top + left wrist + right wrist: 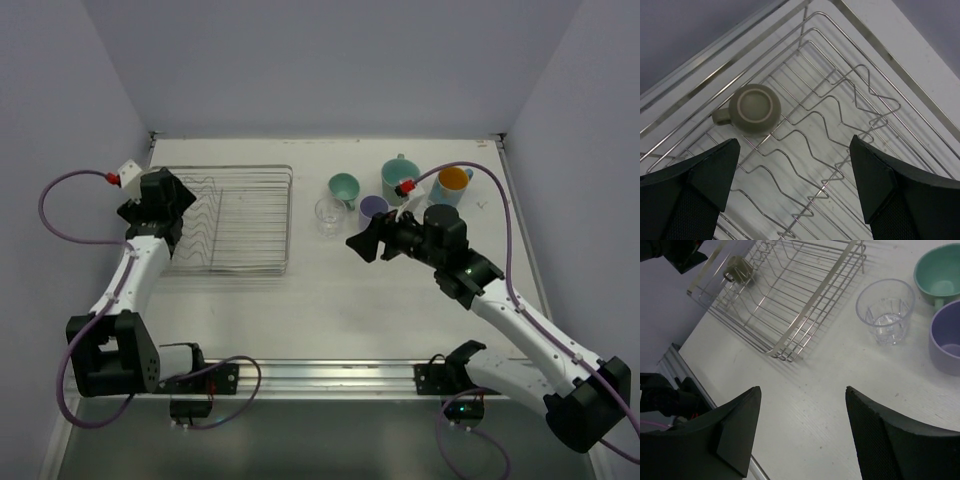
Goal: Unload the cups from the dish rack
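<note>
beige cup [755, 109] sits upside down on the wires of the dish rack [250, 225], near its left end, with its handle pointing left in the left wrist view. left gripper [795, 150] hovers over that end of the rack, jaws spread wide with nothing between them. the cup lies just beyond the gap, nearer the finger on the left of that view than the other, and touches neither. on the white table [330, 320] to the right of the rack stand a clear glass [327, 213], a lavender cup [374, 208], a mint-green mug [344, 187], a second mint-green mug [399, 178] and a blue mug [452, 183] with an orange inside, all upright. right gripper [801, 400] hangs over bare table near the glass, jaws parted and holding nothing. the glass and lavender cup lie ahead of it, apart from both fingers.
</note>
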Controlling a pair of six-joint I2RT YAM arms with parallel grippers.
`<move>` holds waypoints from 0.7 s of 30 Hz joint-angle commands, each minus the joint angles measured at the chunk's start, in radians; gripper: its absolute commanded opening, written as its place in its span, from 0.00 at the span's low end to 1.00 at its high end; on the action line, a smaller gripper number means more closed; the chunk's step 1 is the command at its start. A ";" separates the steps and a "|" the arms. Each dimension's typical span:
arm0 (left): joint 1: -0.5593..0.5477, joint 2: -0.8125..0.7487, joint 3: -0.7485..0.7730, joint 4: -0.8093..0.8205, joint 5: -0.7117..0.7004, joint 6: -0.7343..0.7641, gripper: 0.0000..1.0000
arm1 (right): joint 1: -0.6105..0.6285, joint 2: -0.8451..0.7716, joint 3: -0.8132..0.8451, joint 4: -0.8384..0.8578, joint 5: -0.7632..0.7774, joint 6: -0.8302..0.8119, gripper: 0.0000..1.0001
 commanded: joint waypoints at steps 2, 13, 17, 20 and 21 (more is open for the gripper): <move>0.064 0.068 0.052 0.048 0.017 -0.069 0.97 | 0.008 -0.010 -0.010 0.058 -0.046 0.017 0.71; 0.107 0.238 0.075 0.074 -0.077 -0.183 0.95 | 0.025 -0.001 -0.007 0.058 -0.046 0.014 0.71; 0.108 0.263 0.084 0.062 -0.106 -0.216 0.95 | 0.030 0.011 -0.005 0.061 -0.046 0.014 0.71; 0.110 0.275 0.089 0.048 -0.109 -0.245 0.95 | 0.033 0.020 -0.005 0.062 -0.047 0.015 0.71; 0.110 0.278 0.087 0.050 -0.109 -0.261 0.95 | 0.034 0.023 -0.002 0.061 -0.049 0.015 0.71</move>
